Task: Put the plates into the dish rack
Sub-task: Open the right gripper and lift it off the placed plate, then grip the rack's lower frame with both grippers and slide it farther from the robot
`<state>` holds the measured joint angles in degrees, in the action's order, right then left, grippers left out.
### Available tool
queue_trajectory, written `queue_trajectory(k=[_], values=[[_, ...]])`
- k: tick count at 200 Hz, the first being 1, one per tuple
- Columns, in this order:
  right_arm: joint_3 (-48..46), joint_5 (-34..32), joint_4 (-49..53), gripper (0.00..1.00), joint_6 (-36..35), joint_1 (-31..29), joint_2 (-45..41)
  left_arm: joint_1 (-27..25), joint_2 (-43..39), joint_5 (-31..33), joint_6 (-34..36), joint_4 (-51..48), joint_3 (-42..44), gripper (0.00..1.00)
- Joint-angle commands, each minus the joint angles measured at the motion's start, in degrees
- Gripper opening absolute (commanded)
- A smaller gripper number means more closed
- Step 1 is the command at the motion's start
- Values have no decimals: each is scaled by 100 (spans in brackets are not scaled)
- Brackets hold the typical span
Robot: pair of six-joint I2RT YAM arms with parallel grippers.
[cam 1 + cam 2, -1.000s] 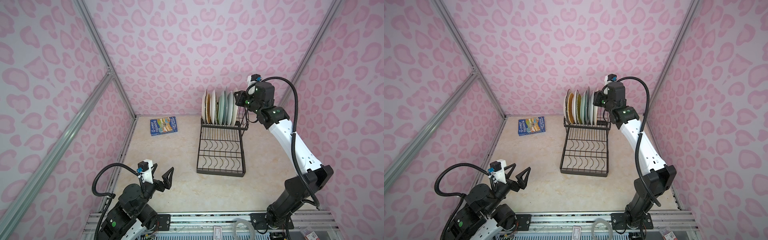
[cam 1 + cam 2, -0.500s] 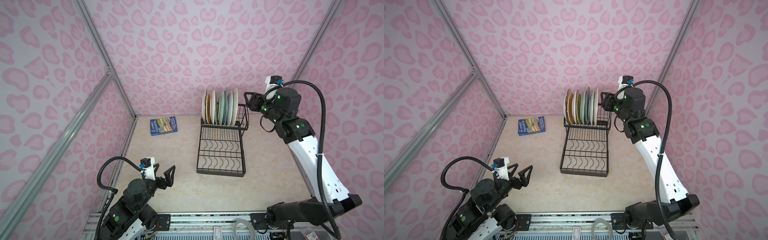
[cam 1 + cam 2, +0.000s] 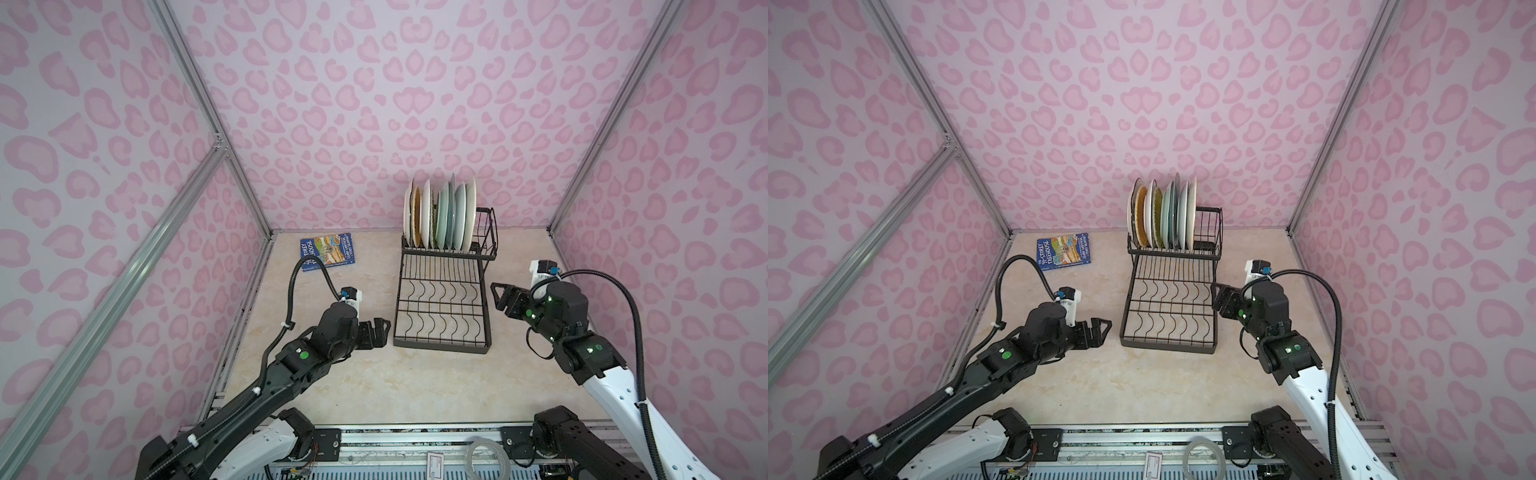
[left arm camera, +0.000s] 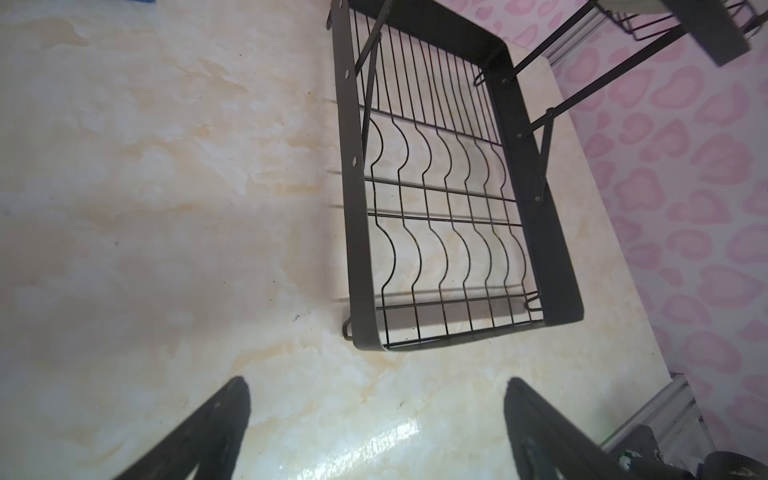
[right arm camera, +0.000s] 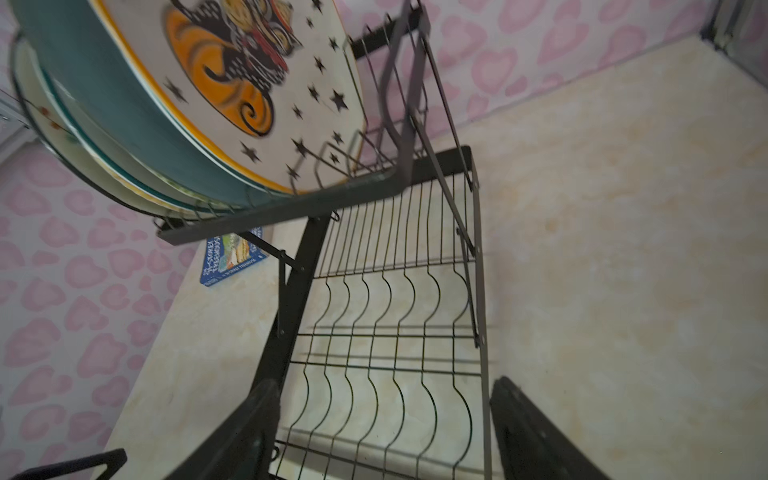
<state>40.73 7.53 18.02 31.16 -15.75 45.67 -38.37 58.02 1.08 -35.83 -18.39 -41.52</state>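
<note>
**Plates on edge in the rack, both tools spread and holding nothing**

Here's the dish rack (image 3: 440, 347) at the back-middle of the counter (image 3: 395, 386). The plates (image 3: 440, 216) stand on edge in its raised basket. They are packed so tight and so edge-on in both top views that I cannot count them cleanly. I see white rims, a yellow-brown one near the left end and pale blue-green ones in the middle. Their faces are hidden from up here.

The right wrist view gets closer. A star-printed plate (image 5: 257, 95) with an orange-and-black design sits outermost, with a teal one pressed behind it. The frame cuts both off and the print is blurred, so the figure is hard to make out. In the left wrist view only a corner of the basket creeps in, cut off.

The right tool (image 3: 503, 297) hangs just beside the rack's right side, pointing in toward it, jaws released. Its fingers (image 5: 245, 424) stand wide with only the wavy wires beyond.

The left tool (image 3: 380, 330) hovers near the rack's front-left corner, spread wide too. Its wrist view shows it apart from the frame.

A blue book (image 3: 328, 251) lies flat at the back-left of the counter, well apart from the rack. In a top view the left arm's cable (image 3: 309, 261) loops across one corner of it.
</note>
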Motion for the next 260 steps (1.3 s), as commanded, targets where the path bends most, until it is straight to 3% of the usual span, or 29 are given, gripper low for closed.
queue_trajectory(k=[1, 57, 108, 198, 220, 260], values=[[-439, -77, -435, 78, 232, -13, -28, -8, 721, -25, 184, 105, -494, 99], [-883, 34, -808, 73, -26, -58, 992, -92, 2354, 134, 248, 16, -1374, 80], [-1042, -186, -1116, 59, -54, -100, 1550, -249, 3307, 261, 191, -42, -1919, 68], [-1041, -155, -1246, 31, -215, -95, 2172, -274, 3928, 815, -108, -195, -2194, 46], [-900, -52, -1081, 23, -306, -94, 2335, -270, 3956, 825, -164, -174, -2127, 32], [-886, 121, -1158, 8, -321, -97, 2516, -293, 3946, 762, -288, -80, -1971, 20]])
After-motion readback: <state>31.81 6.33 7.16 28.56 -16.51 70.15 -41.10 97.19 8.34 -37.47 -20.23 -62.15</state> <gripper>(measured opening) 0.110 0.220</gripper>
